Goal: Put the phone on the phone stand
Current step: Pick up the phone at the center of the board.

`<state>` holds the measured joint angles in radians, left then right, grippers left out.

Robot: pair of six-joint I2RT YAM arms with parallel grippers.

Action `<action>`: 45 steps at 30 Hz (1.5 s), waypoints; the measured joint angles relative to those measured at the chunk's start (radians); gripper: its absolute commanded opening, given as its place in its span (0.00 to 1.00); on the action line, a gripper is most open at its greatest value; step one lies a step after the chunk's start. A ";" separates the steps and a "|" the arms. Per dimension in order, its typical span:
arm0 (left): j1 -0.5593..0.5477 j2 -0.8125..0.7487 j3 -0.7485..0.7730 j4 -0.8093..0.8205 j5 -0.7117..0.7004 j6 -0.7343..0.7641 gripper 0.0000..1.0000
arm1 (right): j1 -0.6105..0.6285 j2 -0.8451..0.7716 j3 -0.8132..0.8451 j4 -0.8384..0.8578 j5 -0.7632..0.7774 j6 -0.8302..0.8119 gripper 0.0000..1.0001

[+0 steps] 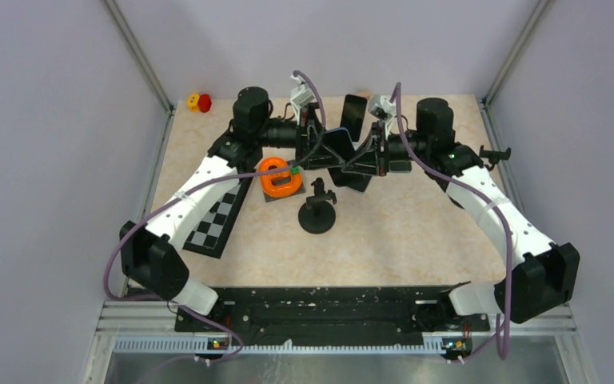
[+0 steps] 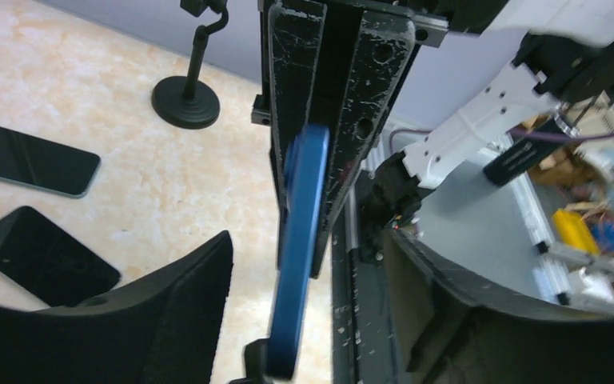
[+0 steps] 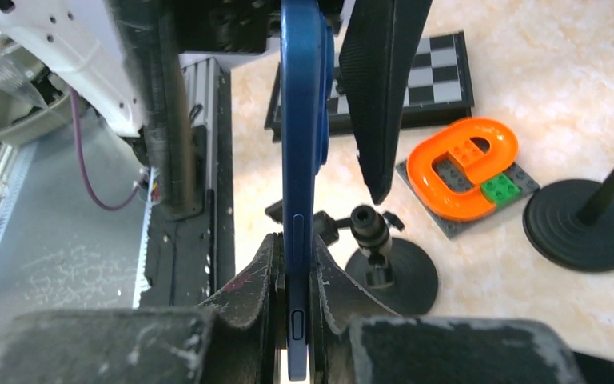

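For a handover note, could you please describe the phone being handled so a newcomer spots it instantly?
Start at the marbled table and look above its middle. There the right pincer is shut on the blue phone, held edge-on off the surface. Unlike the two black phones lying flat, it is blue and in the air.

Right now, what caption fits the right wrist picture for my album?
Right gripper clamps the blue phone edge-on; phone stand and orange toy beyond.
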<state>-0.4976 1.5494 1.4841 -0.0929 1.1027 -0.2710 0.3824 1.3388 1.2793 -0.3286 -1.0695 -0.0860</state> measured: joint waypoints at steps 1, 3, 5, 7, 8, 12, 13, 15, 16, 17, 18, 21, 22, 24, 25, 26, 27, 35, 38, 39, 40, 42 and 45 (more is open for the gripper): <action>0.001 -0.021 -0.033 0.043 -0.008 -0.029 0.84 | 0.002 -0.003 -0.014 0.043 -0.006 0.034 0.00; 0.005 -0.062 -0.097 0.125 -0.024 -0.091 0.88 | 0.002 -0.011 -0.053 0.154 -0.018 0.113 0.00; 0.008 -0.097 -0.154 0.212 -0.035 -0.159 0.90 | 0.002 -0.016 -0.089 0.262 -0.034 0.200 0.00; 0.010 -0.114 -0.184 0.281 -0.046 -0.213 0.89 | 0.002 -0.016 -0.116 0.366 -0.047 0.285 0.00; 0.011 -0.119 -0.195 0.313 -0.049 -0.240 0.87 | 0.002 -0.016 -0.132 0.422 -0.056 0.332 0.00; 0.011 -0.127 -0.236 0.439 -0.074 -0.335 0.74 | 0.002 -0.016 -0.179 0.581 -0.076 0.468 0.00; 0.011 -0.127 -0.245 0.465 -0.080 -0.357 0.70 | 0.002 -0.016 -0.187 0.614 -0.079 0.496 0.00; 0.011 -0.127 -0.257 0.504 -0.089 -0.394 0.63 | 0.002 -0.016 -0.198 0.666 -0.084 0.540 0.00; 0.011 -0.127 -0.262 0.522 -0.093 -0.411 0.59 | 0.002 -0.016 -0.204 0.692 -0.085 0.559 0.00; 0.011 -0.127 -0.263 0.538 -0.095 -0.422 0.55 | 0.002 -0.016 -0.208 0.713 -0.086 0.575 0.00; 0.011 -0.127 -0.263 0.553 -0.098 -0.438 0.52 | 0.002 -0.016 -0.213 0.730 -0.085 0.589 0.00; 0.011 -0.126 -0.263 0.598 -0.099 -0.468 0.41 | 0.002 -0.016 -0.225 0.761 -0.085 0.613 0.00; 0.011 -0.126 -0.263 0.608 -0.099 -0.475 0.38 | 0.002 -0.016 -0.227 0.763 -0.086 0.616 0.00; 0.011 -0.122 -0.263 0.624 -0.100 -0.485 0.37 | 0.002 -0.016 -0.234 0.771 -0.088 0.624 0.00; 0.010 -0.119 -0.263 0.628 -0.100 -0.488 0.37 | 0.002 -0.016 -0.235 0.776 -0.089 0.629 0.00; 0.011 -0.116 -0.263 0.631 -0.100 -0.490 0.38 | 0.002 -0.016 -0.237 0.782 -0.088 0.631 0.00; 0.010 -0.113 -0.263 0.632 -0.100 -0.491 0.38 | 0.002 -0.016 -0.239 0.785 -0.088 0.633 0.00; 0.004 -0.093 -0.263 0.640 -0.100 -0.492 0.25 | 0.002 -0.016 -0.245 0.807 -0.087 0.649 0.00; 0.000 -0.083 -0.263 0.643 -0.098 -0.494 0.08 | 0.002 -0.016 -0.257 0.812 -0.086 0.651 0.04; 0.000 -0.080 -0.263 0.642 -0.098 -0.487 0.02 | 0.002 -0.016 -0.259 0.810 -0.084 0.655 0.13; 0.000 -0.080 -0.263 0.642 -0.098 -0.478 0.00 | 0.002 -0.016 -0.259 0.804 -0.079 0.660 0.26; 0.000 -0.079 -0.263 0.636 -0.098 -0.461 0.00 | 0.002 -0.016 -0.259 0.792 -0.077 0.649 0.51; 0.006 -0.080 -0.263 0.595 -0.093 -0.435 0.00 | 0.004 -0.017 -0.258 0.748 -0.058 0.588 0.72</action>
<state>-0.4919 1.4689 1.2209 0.5026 1.0092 -0.7059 0.3862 1.3220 1.0210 0.4191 -1.1278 0.5018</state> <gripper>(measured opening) 0.133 0.549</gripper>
